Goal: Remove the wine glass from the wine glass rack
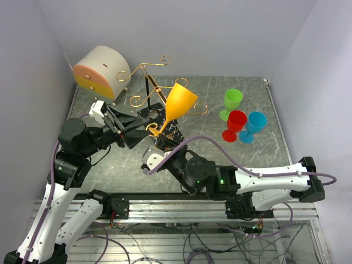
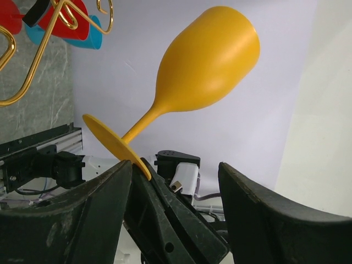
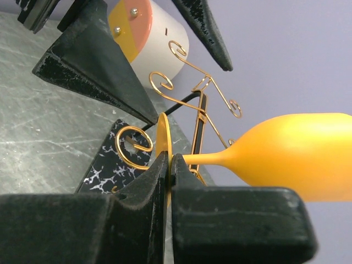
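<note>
Far left at ten o'clock sits the round drawer box (image 1: 102, 71). Next, the left gripper (image 1: 148, 131) is spread wide and released, one finger just beside the foot of the yellow wine glass (image 1: 180, 102). The glass is tilted, bowl toward one o'clock, above the wine glass rack (image 3: 102, 173), and the right gripper (image 3: 170, 159) is clenched on its foot. Out at three o'clock stand the green glass (image 1: 232, 102), red glass (image 1: 235, 124) and blue glass (image 1: 254, 125)

Plain lilac-grey walls (image 1: 220, 33) on three sides; grey marbled tabletop (image 1: 212, 87); light even, probably overhead.
</note>
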You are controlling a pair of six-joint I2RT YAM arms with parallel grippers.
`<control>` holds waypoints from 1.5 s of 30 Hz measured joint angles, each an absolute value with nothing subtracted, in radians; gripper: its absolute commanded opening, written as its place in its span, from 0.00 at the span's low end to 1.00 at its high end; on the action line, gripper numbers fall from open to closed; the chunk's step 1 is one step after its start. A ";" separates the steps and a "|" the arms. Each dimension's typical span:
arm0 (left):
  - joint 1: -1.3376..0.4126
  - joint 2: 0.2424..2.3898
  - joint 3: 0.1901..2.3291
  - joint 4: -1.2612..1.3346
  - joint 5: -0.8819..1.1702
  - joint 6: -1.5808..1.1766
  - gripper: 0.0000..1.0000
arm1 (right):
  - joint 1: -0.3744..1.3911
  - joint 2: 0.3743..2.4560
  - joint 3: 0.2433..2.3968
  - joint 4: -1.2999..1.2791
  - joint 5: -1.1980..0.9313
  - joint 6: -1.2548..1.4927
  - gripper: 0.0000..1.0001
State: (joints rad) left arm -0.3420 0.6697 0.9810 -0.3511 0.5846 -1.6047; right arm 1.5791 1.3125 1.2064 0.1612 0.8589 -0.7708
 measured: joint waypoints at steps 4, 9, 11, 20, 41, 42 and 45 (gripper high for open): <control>-0.342 0.670 0.981 -0.353 0.585 -1.601 0.73 | 1.588 1.312 1.182 0.192 0.860 -0.807 0.00; -0.342 0.670 0.981 -0.358 0.593 -1.597 0.72 | 1.619 1.300 1.148 0.258 0.862 -0.869 0.00; -0.342 0.670 0.981 -0.361 0.595 -1.594 0.72 | 1.631 1.298 1.139 0.285 0.862 -0.894 0.00; -0.342 0.667 0.979 -0.363 0.596 -1.593 0.59 | 1.660 1.316 1.147 0.353 0.862 -0.968 0.00; -0.342 0.547 0.851 -0.248 0.579 -1.558 0.07 | 1.689 1.289 1.207 0.143 0.928 -0.766 0.43; -0.342 0.537 0.835 -0.237 0.574 -1.555 0.07 | 1.690 1.272 1.220 0.087 0.941 -0.714 0.43; -0.342 0.500 0.785 -0.222 0.545 -1.539 0.07 | 1.691 1.214 1.272 -0.113 0.987 -0.532 0.42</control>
State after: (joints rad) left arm -0.3424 0.4999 0.7853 -0.2218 0.5449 -1.5391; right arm 1.6909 1.2144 1.2716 -0.1131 0.9867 -0.5316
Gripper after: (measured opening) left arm 0.082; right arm 0.430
